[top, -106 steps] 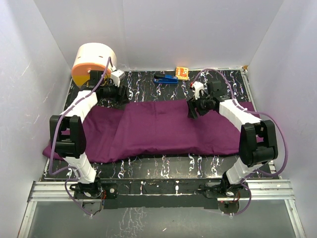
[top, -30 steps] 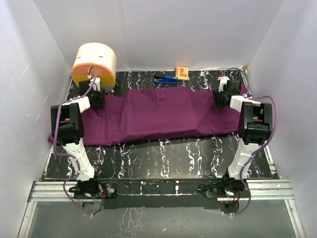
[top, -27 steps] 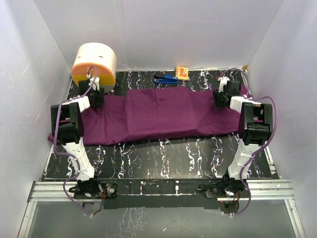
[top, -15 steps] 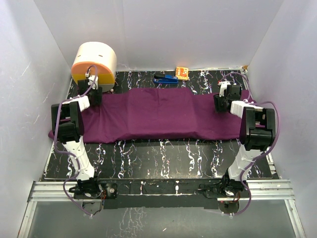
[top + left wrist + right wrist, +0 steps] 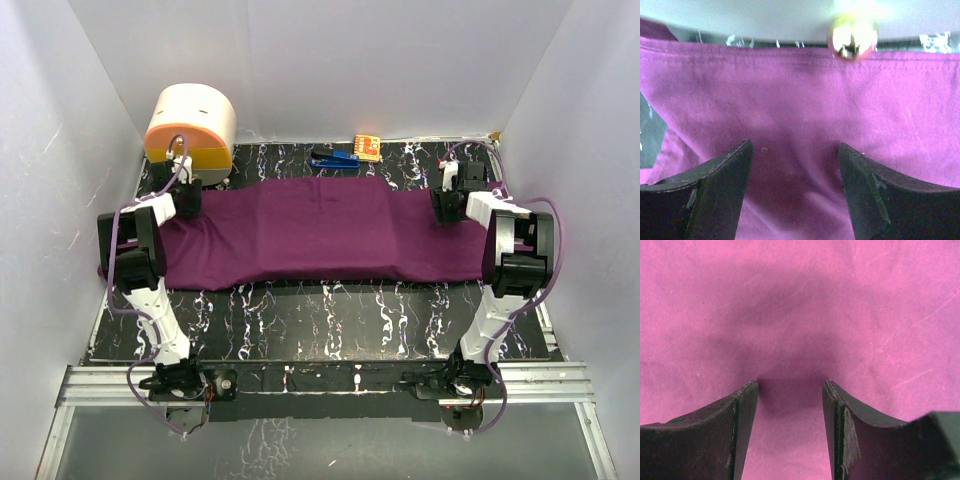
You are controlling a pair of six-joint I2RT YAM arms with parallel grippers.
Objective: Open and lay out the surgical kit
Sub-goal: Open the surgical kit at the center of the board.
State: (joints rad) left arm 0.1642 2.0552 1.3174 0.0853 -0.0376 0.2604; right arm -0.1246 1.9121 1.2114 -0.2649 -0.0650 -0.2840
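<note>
Spreading the kit's wrap
Across the black marbled desk (image 5: 330, 310) lay the large purple cloth wrap (image 5: 320, 230), left to right; the left hand (image 5: 186, 198) and right hand (image 5: 446, 207) stood released over its ends. Next, likely: pinch an edge, unfold.

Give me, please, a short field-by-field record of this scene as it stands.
kit: purple cloth wrap spread across the table; contents not visible
left gripper: open, low over the wrap's left end
right gripper: open, low over the wrap's right end
behind wrap: cream-and-orange drum far left; blue item and orange item at mid-back
</note>
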